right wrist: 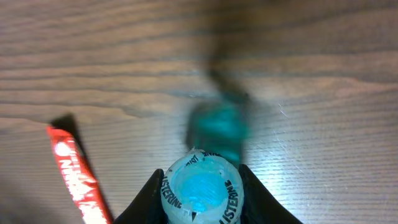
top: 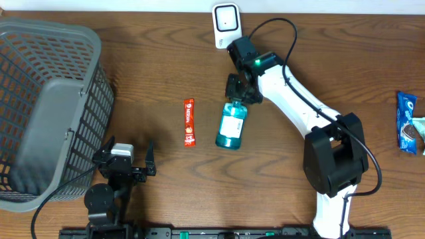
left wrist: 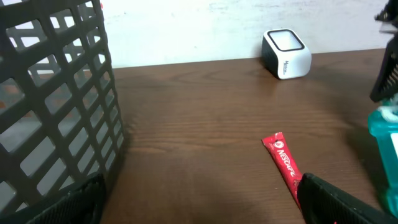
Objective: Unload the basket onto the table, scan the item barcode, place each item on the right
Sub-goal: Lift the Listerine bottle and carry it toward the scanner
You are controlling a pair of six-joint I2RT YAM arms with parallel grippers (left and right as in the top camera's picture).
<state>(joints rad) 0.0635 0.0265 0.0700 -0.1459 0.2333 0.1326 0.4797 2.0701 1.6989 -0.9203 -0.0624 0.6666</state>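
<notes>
Right pincer (top: 240,89) is clamped on the cap (right wrist: 200,190) of the mouthwash bottle (top: 231,126), with 1 dark finger pressed to each side of it in the wrist view, so the grab looks made and the job now is presenting it. The bottle sits mid-table, just right of the red sachet (top: 189,122). In the overhead view its long axis runs from the cap at about 1 o'clock to the base at about 7 o'clock, the body trailing away from the pincer. Whether the base rests on the wood or hangs clear, I cannot tell. The scanner (top: 226,18) stands near, at about 12 o'clock from the pincer, on the far table edge, so I reckon the bottle must be swung round to face it. The right arm is plainly the one for this; the left pincer (top: 126,158) sits well apart at 8 o'clock from the bottle, fingers spread wide, holding nothing. The bottle itself holds clear teal liquid and has 1 white label (top: 232,123) facing up, print too small to pick out a barcode, with the brand name ringed round the cap.
</notes>
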